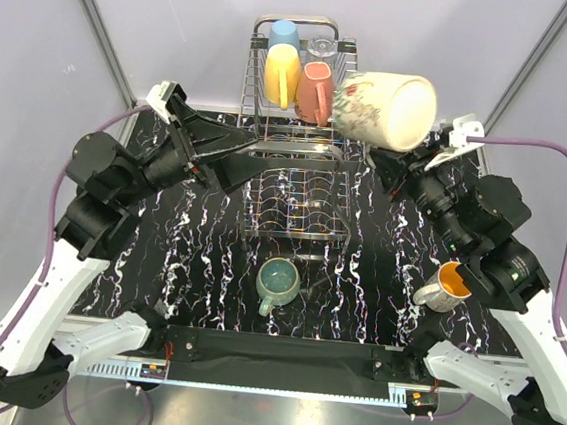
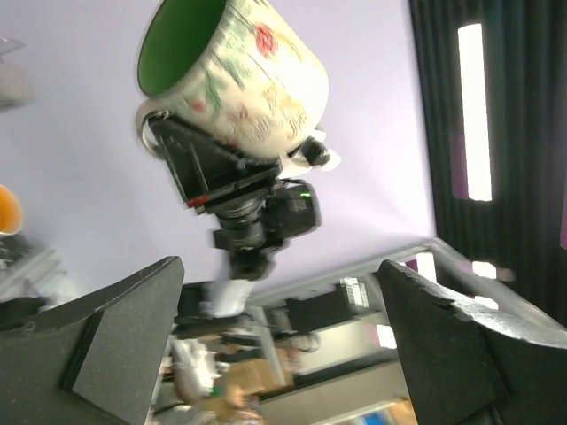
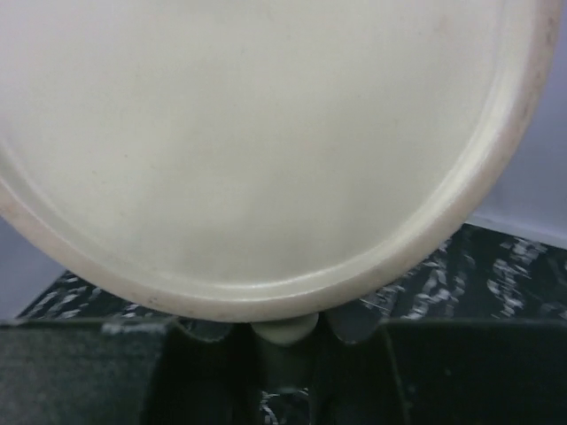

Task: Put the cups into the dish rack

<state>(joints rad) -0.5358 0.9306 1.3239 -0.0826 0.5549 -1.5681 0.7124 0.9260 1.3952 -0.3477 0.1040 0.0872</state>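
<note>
Top view: right gripper (image 1: 387,162) clamps cream mug (image 1: 386,110) at its handle, high beside rack (image 1: 294,209) top basket, mouth tipped rackward, probably to seat it inverted; left gripper (image 1: 248,164) spread, empty, nearby.

Black white-veined mat (image 1: 188,264) spread beneath left pincer (image 2: 282,266) and right pincer (image 3: 283,354). Marbled patch visible just past right pincer. Pale lilac wall panels (image 1: 151,19) beyond and to either side. Grey corner posts (image 1: 93,21) rising behind. Ruled metal strip (image 1: 267,384) along near table edge, well back from both. Ahead of left pincer, upper right: black curtain (image 2: 523,177), bright vertical light strip (image 2: 474,106) on it. Blurred room clutter (image 2: 266,372) low between its tips.
</note>
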